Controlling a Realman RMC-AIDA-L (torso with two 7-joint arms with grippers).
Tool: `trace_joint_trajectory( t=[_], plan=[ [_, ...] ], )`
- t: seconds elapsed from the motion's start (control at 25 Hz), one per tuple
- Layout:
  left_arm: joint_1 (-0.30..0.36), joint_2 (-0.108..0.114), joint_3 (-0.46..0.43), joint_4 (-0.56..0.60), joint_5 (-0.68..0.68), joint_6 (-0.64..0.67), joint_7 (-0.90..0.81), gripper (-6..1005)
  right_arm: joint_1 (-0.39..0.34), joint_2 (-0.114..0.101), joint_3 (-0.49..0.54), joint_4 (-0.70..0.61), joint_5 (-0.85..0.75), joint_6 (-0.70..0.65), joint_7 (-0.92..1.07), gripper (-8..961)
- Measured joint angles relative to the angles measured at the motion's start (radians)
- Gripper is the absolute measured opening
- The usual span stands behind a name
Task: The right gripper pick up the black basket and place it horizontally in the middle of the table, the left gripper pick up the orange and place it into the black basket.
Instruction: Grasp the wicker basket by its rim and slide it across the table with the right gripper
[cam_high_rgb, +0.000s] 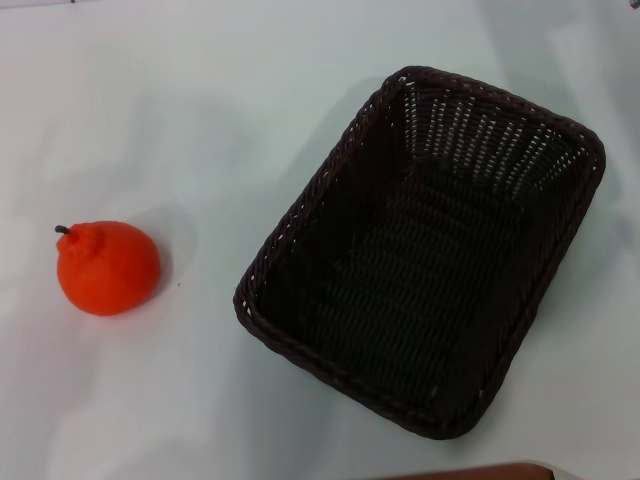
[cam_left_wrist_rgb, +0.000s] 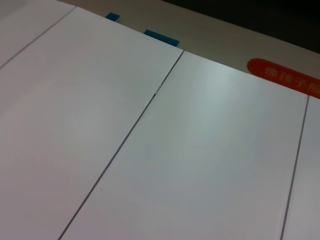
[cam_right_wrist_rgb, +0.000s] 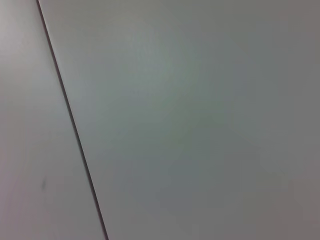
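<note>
The black basket (cam_high_rgb: 425, 250) is a large dark woven rectangle standing on the table (cam_high_rgb: 200, 110), right of the middle in the head view. It is turned at a slant, its long side running from near left to far right, and it is empty. The orange (cam_high_rgb: 107, 267) lies on the table at the left, well apart from the basket, with its dark stem pointing left. Neither gripper shows in any view. The two wrist views show mostly pale panels with thin seams.
The left wrist view shows pale panels (cam_left_wrist_rgb: 150, 150), two small blue tabs (cam_left_wrist_rgb: 161, 37) and a red label with pale characters (cam_left_wrist_rgb: 285, 77) at the far edge. A brownish strip (cam_high_rgb: 480, 470) shows at the near edge of the head view.
</note>
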Motion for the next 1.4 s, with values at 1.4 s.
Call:
trace_joint_trajectory(
  t=[1.4],
  plan=[
    [-0.008,0.005,-0.005,-0.011,-0.007,0.007,0.005,697,0.153,-0.144,-0.707,-1.104,-1.654,0.427,1.638,761]
  ],
)
